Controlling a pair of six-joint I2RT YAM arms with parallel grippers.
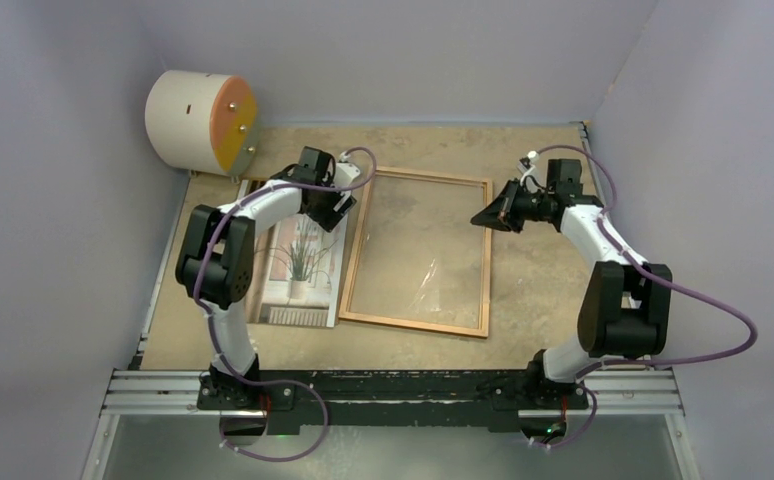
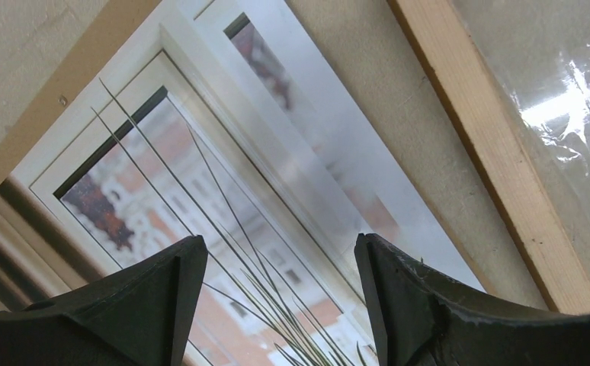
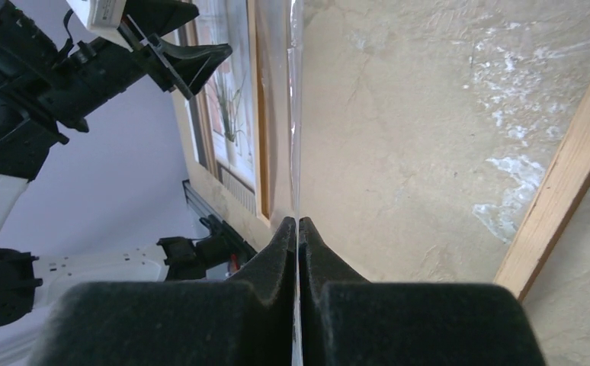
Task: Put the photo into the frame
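**Photo pick: go for the edge, not the face**

Photo (image 1: pixel 298 265) lies flat, face up, on the brown board (image 2: pixel 52 114) on the left side of the table (image 1: pixel 543 300), just beside the frame's (image 1: pixel 413 326) left rail. It is not in the frame yet.

Left gripper (image 2: pixel 280 252) hangs over the top half of the print with its fingers spread wide and nothing between them. No contact that I can see.

Right gripper (image 3: pixel 298 223) is at the frame's far right rail, pinched closed. A thin clear sheet (image 1: pixel 428 278) runs edge-on out of the fingertips, so I read it as holding the cover up.

How I'd do the step:
- The print is flat and glossy, so a straight-down pinch will likely skate. Go for the long edge nearest the frame
- Put one finger down outside that edge and the other on the face, then close slowly so the edge bows up into the grip
- Watch the board underneath and take the print only
- Grip near the middle of the edge so the sheet doesn't droop or twist
- Right arm shouldn't move, it's the only thing holding the opening
- Carry low and flat over the rail, leading edge in under the clear sheet, and square it to the frame corner before letting go
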